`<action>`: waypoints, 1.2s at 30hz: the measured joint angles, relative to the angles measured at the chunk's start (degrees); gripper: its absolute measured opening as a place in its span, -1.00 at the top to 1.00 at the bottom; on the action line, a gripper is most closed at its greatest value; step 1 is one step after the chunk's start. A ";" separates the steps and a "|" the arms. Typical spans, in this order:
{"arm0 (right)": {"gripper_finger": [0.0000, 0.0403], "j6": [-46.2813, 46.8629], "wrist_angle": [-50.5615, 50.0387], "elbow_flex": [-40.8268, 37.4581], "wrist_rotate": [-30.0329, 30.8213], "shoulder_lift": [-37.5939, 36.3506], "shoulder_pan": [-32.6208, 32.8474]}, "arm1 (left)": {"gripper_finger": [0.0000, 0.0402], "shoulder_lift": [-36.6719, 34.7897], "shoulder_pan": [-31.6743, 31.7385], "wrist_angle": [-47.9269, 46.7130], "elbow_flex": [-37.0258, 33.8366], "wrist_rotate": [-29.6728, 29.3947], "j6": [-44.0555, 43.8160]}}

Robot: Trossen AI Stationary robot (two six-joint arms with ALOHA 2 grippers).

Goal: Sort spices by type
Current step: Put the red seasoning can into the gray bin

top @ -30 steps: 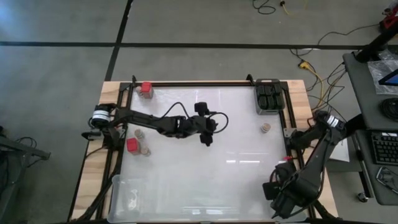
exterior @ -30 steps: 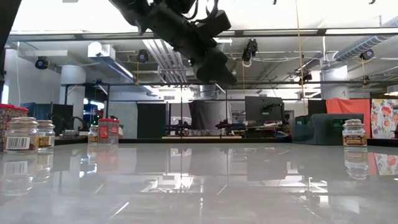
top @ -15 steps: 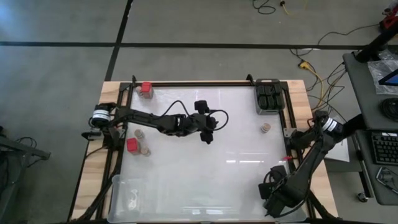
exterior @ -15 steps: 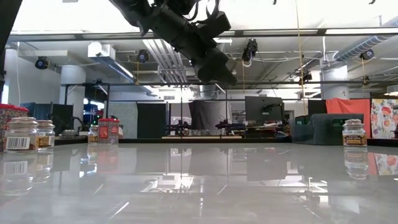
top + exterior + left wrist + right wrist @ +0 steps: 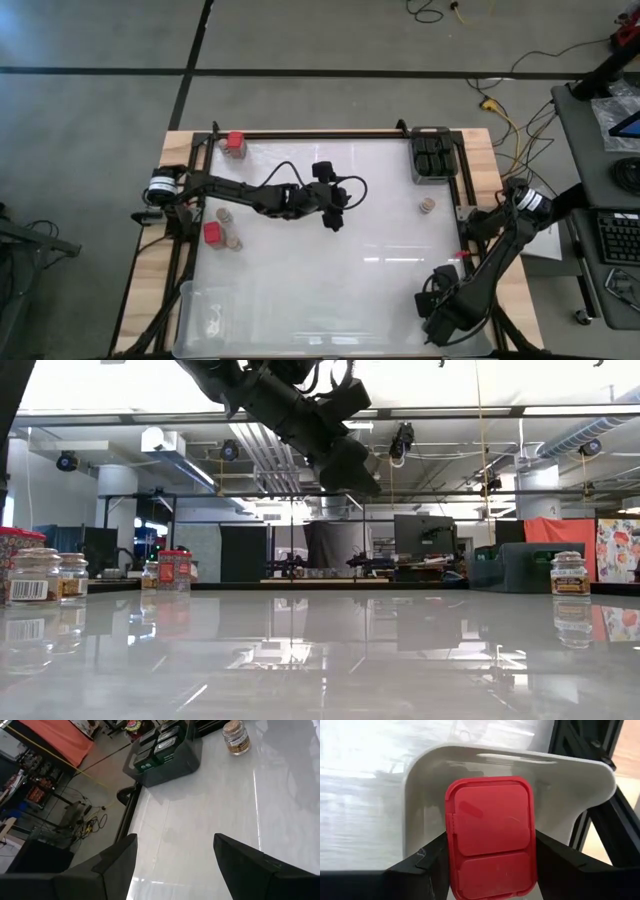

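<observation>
Right gripper [image 5: 490, 870]: lower right of the overhead frame, near the table's front edge. My fingers pinch a red-topped jar [image 5: 491, 837] from both sides; its flat red lid fills the middle of my wrist picture. Just beyond it lies the rounded white corner of a bin [image 5: 420, 785].

Left gripper [image 5: 331, 222]: raised over the upper middle of the table [image 5: 330, 270], fingers spread, nothing between them.

Black jars [image 5: 433, 156]: grouped in a dark tray [image 5: 417, 172] at the upper right of the overhead frame.

Tan-lidded jar [image 5: 427, 205]: alone on the white surface, just below that tray.

Second red-topped jar [image 5: 235, 141]: upper left corner of the table.

Third red-topped jar [image 5: 212, 233]: left edge, with two round-lidded jars [image 5: 229, 241] close around it.

Clear bin [image 5: 200, 320]: lower left of the overhead frame, some small pale contents I cannot identify.

Step in hand, as I judge it: lowering a red jar into its bin with my right arm.

Next move: lower the jar clear of the rim, then part the fingers. The lone tan-lidded jar lies nearest for a following pick.
</observation>
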 joint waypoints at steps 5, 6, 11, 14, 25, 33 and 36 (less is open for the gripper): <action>-0.08 -0.11 0.33 -0.72 0.05 -0.13 0.00 | -0.23 0.00 0.00 0.00 0.00 -0.01 -0.75; -0.08 -0.11 0.32 -0.86 0.16 -0.16 0.00 | -0.23 0.00 0.00 0.01 0.00 -0.01 -0.84; -0.09 0.17 0.46 -1.61 0.42 -0.18 0.00 | -0.23 0.00 0.00 0.01 0.00 -0.03 -1.13; -0.15 -0.05 1.74 -1.64 0.57 -0.17 0.00 | -0.23 0.00 0.00 0.02 0.00 -0.03 -1.16; -0.46 -0.72 1.43 -1.40 0.55 -2.43 0.00 | -0.23 0.00 0.00 -0.25 0.00 0.09 -1.48; -0.64 -1.38 -0.53 1.04 0.53 -7.00 0.00 | -0.23 0.00 0.00 -0.42 0.00 2.86 -2.44; -0.68 -1.53 -4.28 2.95 1.66 -8.53 0.00 | -0.23 0.00 -0.19 -0.47 0.00 2.89 -3.83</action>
